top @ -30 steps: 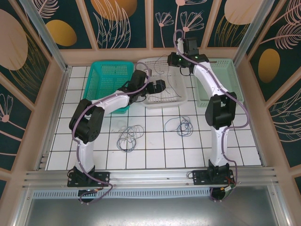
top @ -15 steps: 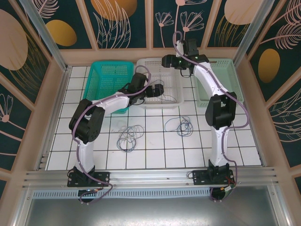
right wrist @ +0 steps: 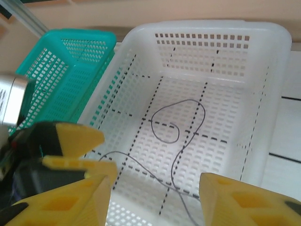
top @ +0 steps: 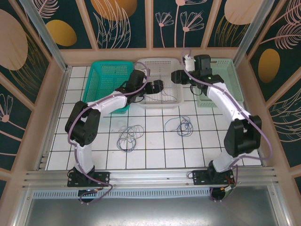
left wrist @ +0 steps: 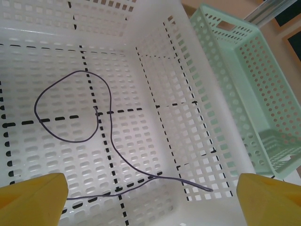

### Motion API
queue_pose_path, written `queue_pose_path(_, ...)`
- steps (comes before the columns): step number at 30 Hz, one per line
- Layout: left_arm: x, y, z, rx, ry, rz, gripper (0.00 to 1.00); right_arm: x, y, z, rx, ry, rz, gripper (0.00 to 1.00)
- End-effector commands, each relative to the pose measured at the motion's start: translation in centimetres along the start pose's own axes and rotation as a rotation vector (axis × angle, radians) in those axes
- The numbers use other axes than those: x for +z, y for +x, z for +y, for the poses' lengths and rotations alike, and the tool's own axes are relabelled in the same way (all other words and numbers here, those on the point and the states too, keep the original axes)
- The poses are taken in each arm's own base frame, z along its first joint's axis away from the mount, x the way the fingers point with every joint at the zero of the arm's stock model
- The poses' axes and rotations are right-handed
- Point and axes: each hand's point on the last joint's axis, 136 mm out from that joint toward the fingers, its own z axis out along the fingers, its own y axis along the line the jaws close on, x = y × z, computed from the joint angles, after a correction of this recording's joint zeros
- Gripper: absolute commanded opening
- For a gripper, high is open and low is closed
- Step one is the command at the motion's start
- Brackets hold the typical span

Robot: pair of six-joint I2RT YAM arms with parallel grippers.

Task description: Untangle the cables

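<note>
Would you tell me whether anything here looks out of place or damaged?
Nothing looks damaged. One thin cable lies loosely looped in the white basket; two tangled cable bundles lie on the tiled table.

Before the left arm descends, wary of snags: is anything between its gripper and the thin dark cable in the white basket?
Nothing visible does: the thin dark cable lies bare on the white perforated basket's floor below the left gripper.

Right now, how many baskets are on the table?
3. A teal basket at the far left, a white basket in the middle and a green basket on the right, side by side along the back. None seems hidden.
</note>
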Motion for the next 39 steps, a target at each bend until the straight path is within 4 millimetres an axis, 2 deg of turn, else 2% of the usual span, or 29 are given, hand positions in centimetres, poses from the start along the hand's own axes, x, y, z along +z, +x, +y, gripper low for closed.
queue_pose_path(1,-0.8,-1.4,-1.1,0.027,0.026,-0.032,0.92,-1.7,1.0,1.4,-0.096,-0.053,-0.050,0.49)
queue_pose_path(5,-0.7,-1.5,-1.4,0.025,0.043,-0.036,0.87,-2.6,4.3,2.8,-0.188,-0.088,-0.032,0.50)
queue_pose_path(9,-0.6,-1.8,-1.6,0.016,0.051,-0.042,0.86,-2.4,7.4,3.5,-0.272,-0.113,-0.029,0.66)
queue_pose_path(11,-0.7,-1.8,-1.7,0.015,0.052,-0.040,0.85,-2.3,7.9,4.2,-0.285,-0.142,-0.056,0.71)
queue_pose_path(13,-0.8,-1.8,-1.7,0.016,0.050,-0.040,0.85,-2.0,8.3,5.1,-0.294,-0.189,-0.070,0.72)
queue_pose_path(17,-1.0,-1.7,-1.6,0.018,0.052,-0.038,0.86,-0.4,9.3,5.6,-0.326,-0.190,-0.038,0.73)
queue_pose_path(31,-1.5,-1.7,-2.2,0.021,0.077,-0.041,0.85,2.5,8.2,4.3,-0.390,-0.109,-0.069,0.71)
queue_pose_path(35,-1.6,-1.8,-2.3,0.019,0.080,-0.045,0.85,3.4,7.6,4.8,-0.391,-0.127,-0.076,0.63)
queue_pose_path(39,-1.7,-1.6,-2.2,0.017,0.082,-0.041,0.85,4.0,7.0,4.7,-0.391,-0.115,-0.089,0.45)
